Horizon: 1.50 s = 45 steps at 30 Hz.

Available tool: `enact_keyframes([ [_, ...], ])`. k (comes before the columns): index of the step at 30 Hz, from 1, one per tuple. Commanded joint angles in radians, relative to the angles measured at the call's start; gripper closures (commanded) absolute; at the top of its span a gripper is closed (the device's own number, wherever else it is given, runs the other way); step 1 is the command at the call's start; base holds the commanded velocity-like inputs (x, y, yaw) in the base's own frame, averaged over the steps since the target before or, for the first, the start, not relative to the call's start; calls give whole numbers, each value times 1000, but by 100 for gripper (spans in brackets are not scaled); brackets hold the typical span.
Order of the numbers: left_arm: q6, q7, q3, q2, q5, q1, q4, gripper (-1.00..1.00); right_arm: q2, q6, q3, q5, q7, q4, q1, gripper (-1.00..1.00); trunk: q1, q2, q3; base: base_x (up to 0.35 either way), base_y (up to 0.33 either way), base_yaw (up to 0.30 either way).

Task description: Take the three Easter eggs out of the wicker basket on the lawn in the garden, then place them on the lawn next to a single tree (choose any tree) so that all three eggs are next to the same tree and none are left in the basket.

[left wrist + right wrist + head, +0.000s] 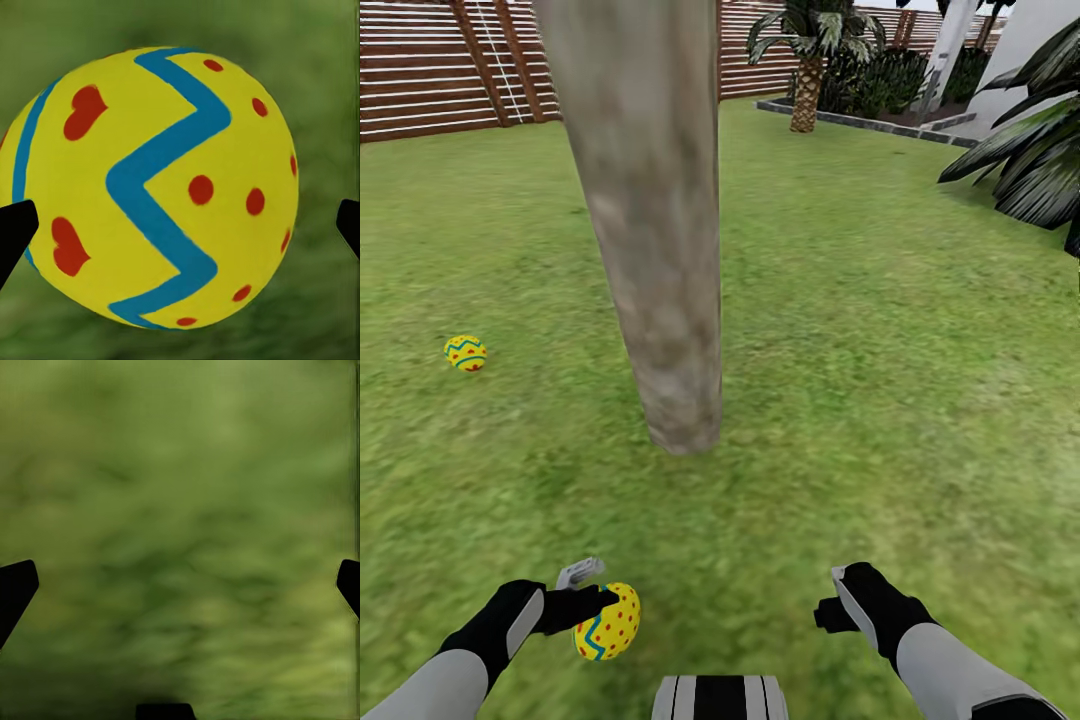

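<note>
The left gripper point(603, 607) stands open over an Easter egg point(607, 621); in the left wrist view the egg point(150, 187) sits between the two dark fingertips point(15, 229) with blurred grass behind it. The right gripper point(828, 612) holds nothing, and its jaws stand spread over bare lawn point(180, 510). The egg under the left gripper lies on the lawn point(880, 330), on the robot's side of the tree trunk point(660, 300), so the left arm probably only needs to move away. Another egg point(465, 352) already lies on the grass left of the trunk. The basket's whereabouts cannot be told.
</note>
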Motion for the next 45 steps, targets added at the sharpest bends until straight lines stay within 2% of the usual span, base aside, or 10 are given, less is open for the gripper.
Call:
enact_keyframes([
  [1, 8, -2, 6, 0, 2, 0, -1, -100, -1, 5, 7, -10, -6, -2, 0, -100, -1, 0, 3, 0, 0, 0],
  [7, 10, -2, 7, 0, 3, 0, 4, -100, -1, 5, 7, -9, -6, -2, 0, -100, -3, 1, 26, -98, 0, 0],
  [32, 9, -3, 7, -5, 4, 0, 7, -100, -2, -14, 7, -12, -6, -2, 0, -100, -15, 7, 123, -335, 84, 0],
  [41, 8, -7, 7, -7, 8, 0, 7, -100, -2, -14, 7, -11, -6, -2, 0, -100, -19, 9, 158, -42, 8, 0],
  [45, 9, -8, 7, -6, 7, 0, 7, -100, -2, -14, 7, -12, -6, -2, 0, -100, -19, 9, 158, -1, 36, 0],
])
